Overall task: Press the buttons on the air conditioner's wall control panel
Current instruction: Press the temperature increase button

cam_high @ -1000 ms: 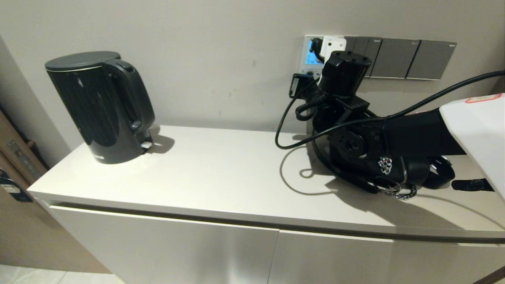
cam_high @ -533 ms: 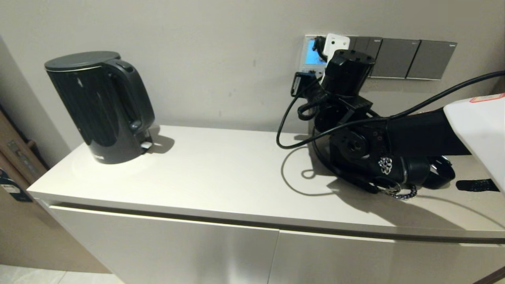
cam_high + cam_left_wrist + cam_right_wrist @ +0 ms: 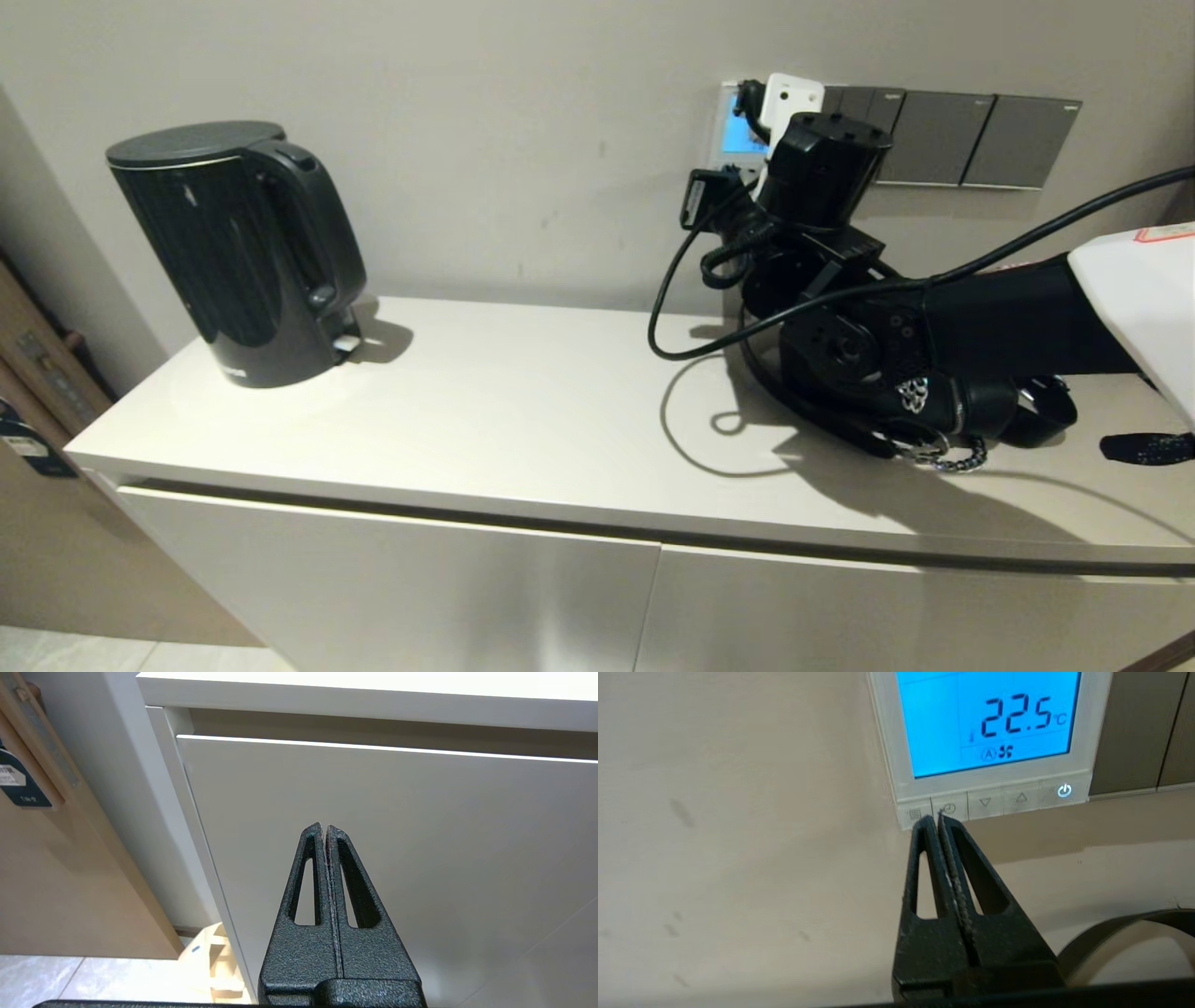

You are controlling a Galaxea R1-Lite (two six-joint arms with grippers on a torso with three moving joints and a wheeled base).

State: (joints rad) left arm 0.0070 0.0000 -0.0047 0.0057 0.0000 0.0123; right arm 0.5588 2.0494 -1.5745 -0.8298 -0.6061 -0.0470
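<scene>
The wall control panel (image 3: 990, 723) is a white-framed thermostat with a lit blue screen reading 22.5 °C. It also shows in the head view (image 3: 738, 131), partly hidden by my right wrist. The buttons (image 3: 999, 802) run in a row along its bottom edge; the power button (image 3: 1064, 791) glows. My right gripper (image 3: 934, 817) is shut and empty, its tips at the row's lower edge between the menu button (image 3: 915, 814) and the clock button (image 3: 948, 808). My left gripper (image 3: 324, 828) is shut and empty, parked low before the cabinet front.
Grey switch plates (image 3: 962, 138) line the wall right of the panel. A black kettle (image 3: 238, 247) stands at the left of the white cabinet top (image 3: 513, 392). A black cable (image 3: 681, 317) loops from my right wrist over the top.
My right arm has shifted slightly up and to the right along the wall; the wrist hides more of the panel. The left arm shows no earlier frame.
</scene>
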